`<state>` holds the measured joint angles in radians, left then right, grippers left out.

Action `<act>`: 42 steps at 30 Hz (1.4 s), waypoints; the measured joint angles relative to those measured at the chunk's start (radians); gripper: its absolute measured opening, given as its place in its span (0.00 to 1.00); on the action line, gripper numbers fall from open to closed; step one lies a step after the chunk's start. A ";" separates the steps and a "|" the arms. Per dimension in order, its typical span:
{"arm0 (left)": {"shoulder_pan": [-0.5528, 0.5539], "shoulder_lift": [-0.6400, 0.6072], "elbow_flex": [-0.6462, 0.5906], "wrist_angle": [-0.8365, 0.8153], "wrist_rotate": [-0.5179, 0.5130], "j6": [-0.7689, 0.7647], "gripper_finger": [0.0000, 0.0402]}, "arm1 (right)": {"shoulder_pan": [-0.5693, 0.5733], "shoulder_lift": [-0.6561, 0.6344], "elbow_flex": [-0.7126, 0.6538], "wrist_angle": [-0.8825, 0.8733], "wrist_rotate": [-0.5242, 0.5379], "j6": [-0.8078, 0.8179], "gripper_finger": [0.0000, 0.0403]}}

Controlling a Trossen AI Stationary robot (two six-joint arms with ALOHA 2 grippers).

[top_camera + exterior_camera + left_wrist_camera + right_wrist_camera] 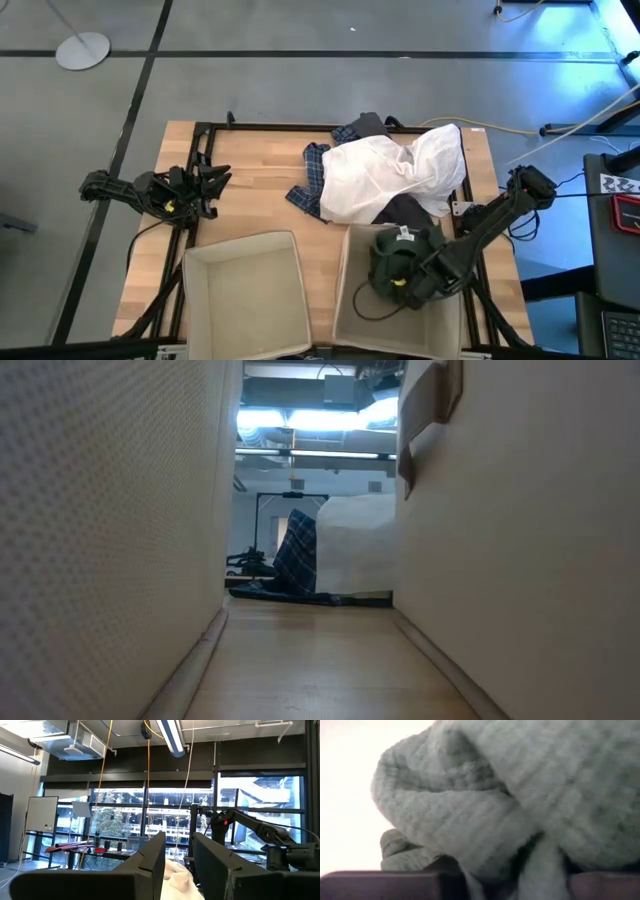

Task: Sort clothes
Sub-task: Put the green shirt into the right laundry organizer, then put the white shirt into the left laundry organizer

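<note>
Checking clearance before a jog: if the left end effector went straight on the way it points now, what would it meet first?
Nothing on the table; it would pass above the clothes pile. The left end effector points slightly upward from well above the table.

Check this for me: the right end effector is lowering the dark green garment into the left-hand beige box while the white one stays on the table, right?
Not quite. In the high view the right end effector has the dark green garment over the right-hand beige box, not the left-hand box. The white garment does lie on the table.
</note>
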<state>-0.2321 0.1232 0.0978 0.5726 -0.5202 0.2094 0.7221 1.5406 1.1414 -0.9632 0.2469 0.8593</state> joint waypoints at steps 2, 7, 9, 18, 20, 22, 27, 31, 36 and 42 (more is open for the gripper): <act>0.000 0.000 0.000 0.000 0.000 0.001 0.22 | -0.006 0.000 0.013 -0.004 -0.049 0.002 0.40; 0.000 0.000 0.000 0.000 0.000 -0.003 0.22 | -0.029 0.000 0.106 -0.050 -0.251 0.028 0.57; 0.000 0.000 0.000 0.000 0.000 -0.003 0.22 | -0.030 0.000 0.163 -0.087 -0.286 0.048 0.61; 0.000 0.000 0.000 0.000 0.000 -0.004 0.22 | -0.029 0.000 0.442 -0.348 -0.155 0.049 0.64; 0.000 0.000 0.000 0.000 0.000 -0.003 0.22 | -0.030 0.000 0.479 -0.389 -0.096 0.034 0.64; 0.000 0.000 0.000 0.000 0.000 -0.003 0.22 | -0.030 0.000 0.507 -0.400 -0.053 0.010 0.63; 0.000 0.000 0.000 0.000 0.000 -0.002 0.22 | -0.029 0.000 0.515 -0.393 -0.083 0.016 0.63; 0.000 0.000 0.000 0.000 0.000 -0.003 0.22 | -0.029 0.001 0.488 -0.387 -0.192 0.062 0.63; 0.000 0.000 0.000 0.000 0.000 -0.003 0.22 | -0.029 0.001 0.448 -0.331 -0.326 0.133 0.63; 0.000 0.000 0.000 0.000 0.000 -0.004 0.22 | -0.029 0.001 0.423 -0.120 -0.442 0.141 0.63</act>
<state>-0.2321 0.1234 0.0978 0.5724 -0.5203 0.2058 0.6933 1.5417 1.5646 -1.0836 -0.1955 1.0005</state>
